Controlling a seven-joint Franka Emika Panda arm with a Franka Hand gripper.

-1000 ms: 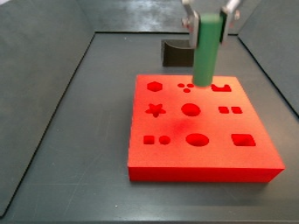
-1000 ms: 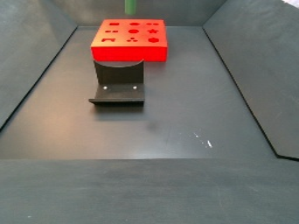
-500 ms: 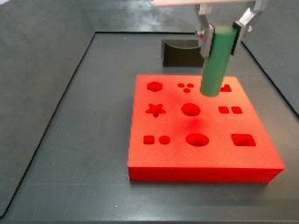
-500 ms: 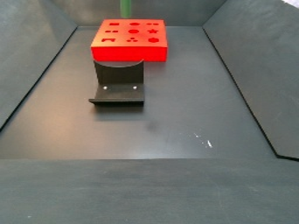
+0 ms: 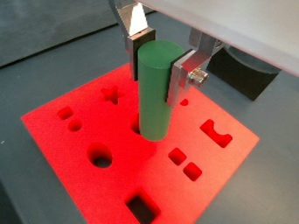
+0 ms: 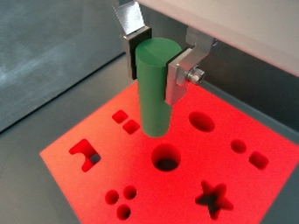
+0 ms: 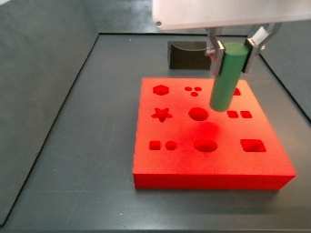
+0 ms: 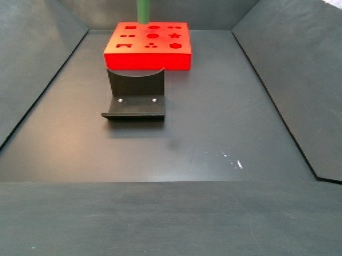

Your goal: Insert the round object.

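Green peg [image 5: 156, 89], pinched upright by the pincer [image 5: 159, 59], seemingly hangs above red block [image 5: 82, 131].

You see a plain green round object [image 5: 156, 87] clamped between the silver plates of the gripper [image 5: 160, 51], over a bright red block [image 7: 209, 141] dotted with darker cut-out shapes. The fixture [image 8: 135, 96] and floor [image 8: 201, 130] are dark grey.

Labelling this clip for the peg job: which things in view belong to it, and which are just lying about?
In the job:
green peg, held upright
gripper, shut on the peg above the block
red block with round hole

Lying about:
dark holder block on the floor
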